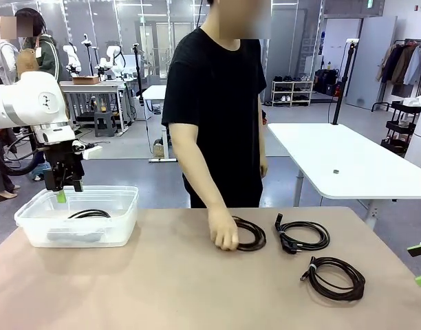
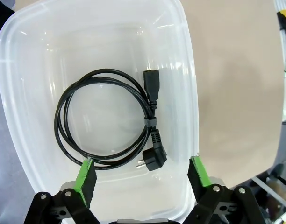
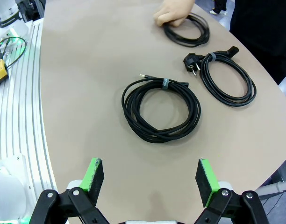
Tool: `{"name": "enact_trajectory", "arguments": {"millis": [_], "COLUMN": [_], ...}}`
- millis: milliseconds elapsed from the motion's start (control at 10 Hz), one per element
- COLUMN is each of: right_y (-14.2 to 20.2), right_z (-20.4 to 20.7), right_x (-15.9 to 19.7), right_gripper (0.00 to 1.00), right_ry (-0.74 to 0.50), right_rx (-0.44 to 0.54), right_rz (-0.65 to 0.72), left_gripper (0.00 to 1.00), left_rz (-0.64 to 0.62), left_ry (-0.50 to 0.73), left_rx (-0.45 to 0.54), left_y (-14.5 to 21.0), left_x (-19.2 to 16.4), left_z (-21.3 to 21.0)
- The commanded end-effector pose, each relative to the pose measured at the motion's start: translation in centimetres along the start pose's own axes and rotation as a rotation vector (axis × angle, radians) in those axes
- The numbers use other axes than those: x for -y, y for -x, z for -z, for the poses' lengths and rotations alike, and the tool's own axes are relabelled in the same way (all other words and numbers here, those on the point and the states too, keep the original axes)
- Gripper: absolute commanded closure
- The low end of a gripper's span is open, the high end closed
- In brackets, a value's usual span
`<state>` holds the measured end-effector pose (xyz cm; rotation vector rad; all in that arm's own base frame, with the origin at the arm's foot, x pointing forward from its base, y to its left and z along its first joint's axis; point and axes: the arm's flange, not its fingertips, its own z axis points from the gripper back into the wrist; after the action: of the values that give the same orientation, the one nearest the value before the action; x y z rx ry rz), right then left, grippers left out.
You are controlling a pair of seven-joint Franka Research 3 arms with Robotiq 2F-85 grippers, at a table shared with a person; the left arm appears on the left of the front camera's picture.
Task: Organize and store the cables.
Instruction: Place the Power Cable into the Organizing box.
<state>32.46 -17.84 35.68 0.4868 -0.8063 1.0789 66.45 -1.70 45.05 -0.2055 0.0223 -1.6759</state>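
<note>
- right gripper (image 3: 147, 175), bottom edge of right wrist view: jaws wide, holding nothing, hanging over bare table (image 3: 87, 70).
- nearest cable (image 3: 159, 134), centre of that view: a banded coil lying flat. Risk: pinching one strand lifts a single loop, so the coil sags or spills open.
- second cable (image 3: 204, 77), right of centre: its plugs stick out at the top. Risk: a plug drags or hooks the neighbouring coil, which lies just beside it.
- third cable (image 3: 186, 42), top centre: the person's hand (image 3: 173, 13) rests on it. Risk: reaching here now means hitting fingers or tugging against the person's hold.
- left gripper (image 2: 143, 175), bottom of left wrist view: jaws wide and empty, hovering over the bin (image 2: 192, 93).
- fourth cable (image 2: 150, 121), flat on the bin floor, mid-left of frame, covering only the middle of it. Risk: the next coil lands on top, and a plug may catch the rim or hang outside. The bin looks light, so a bump could shove it.
- Counts: cables 4 (3 on the table, 1 in the bin); bins 1; grippers 2; person's hands on the table 1.
</note>
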Motion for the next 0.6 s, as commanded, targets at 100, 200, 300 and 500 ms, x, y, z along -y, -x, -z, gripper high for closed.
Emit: {"name": "enact_trajectory", "arguments": {"millis": [100,200,300,500], "right_y": [-0.5,-0.5,-0.5,-0.5], "right_z": [-0.1,-0.1,-0.1,-0.1], "right_x": [0.0,0.0,0.0,0.0], "right_gripper": [0.0,0.0,0.0,0.0], "right_ry": [0.001,0.001,0.001,0.001], "right_rx": [0.009,0.009,0.009,0.009], "right_rz": [0.022,0.022,0.022,0.022], "left_gripper": [0.0,0.0,0.0,0.0], "left_rz": [-0.056,-0.015,-0.015,-0.015], "left_ry": [-0.061,-0.003,-0.003,-0.003], "left_rx": [-0.035,-0.004,-0.004,-0.004], "left_y": [-0.7,-0.1,-0.1,-0.1], "left_x": [2.0,0.1,0.1,0.1], "left_z": [0.1,-0.1,-0.1,-0.1]}}
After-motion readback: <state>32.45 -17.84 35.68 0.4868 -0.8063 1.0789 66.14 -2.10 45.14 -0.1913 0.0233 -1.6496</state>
